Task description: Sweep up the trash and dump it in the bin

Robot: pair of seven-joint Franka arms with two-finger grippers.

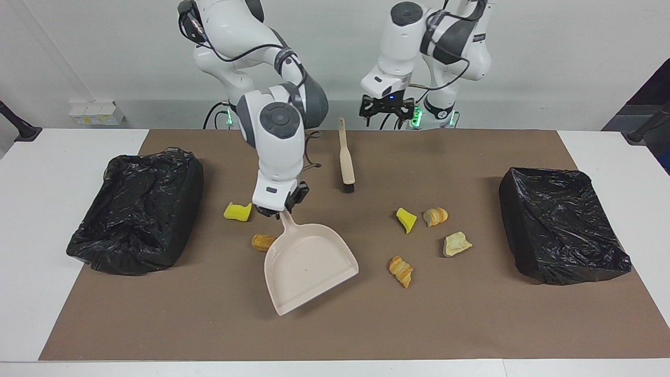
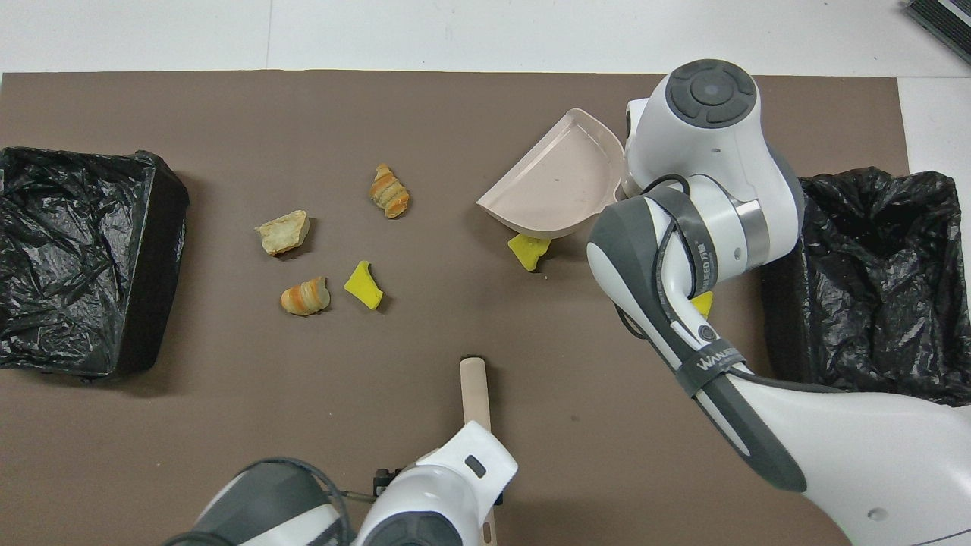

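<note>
Right hand grips the dustpan handle; left hand hangs open over the brush.

Facing view: the right hand (image 1: 277, 209) is clamped on the handle of the beige dustpan (image 1: 309, 267), whose long axis runs slantwise, mouth pointing away from the robots and toward the left arm's end of the counter (image 1: 31, 209). A yellow sponge chunk (image 1: 238, 211) and a brown bread lump (image 1: 261, 242) lie just beside the dustpan handle; four more scraps (image 1: 429, 235) lie well apart from the dustpan toward the left arm's end. The left hand (image 1: 386, 109), fingers spread, hovers above the brush (image 1: 345, 157).

Overhead view: the dustpan (image 2: 554, 186) is tilted, with another yellow chunk (image 2: 527, 250) under its edge. Black-lined bins (image 2: 76, 258) stand at both counter ends.
</note>
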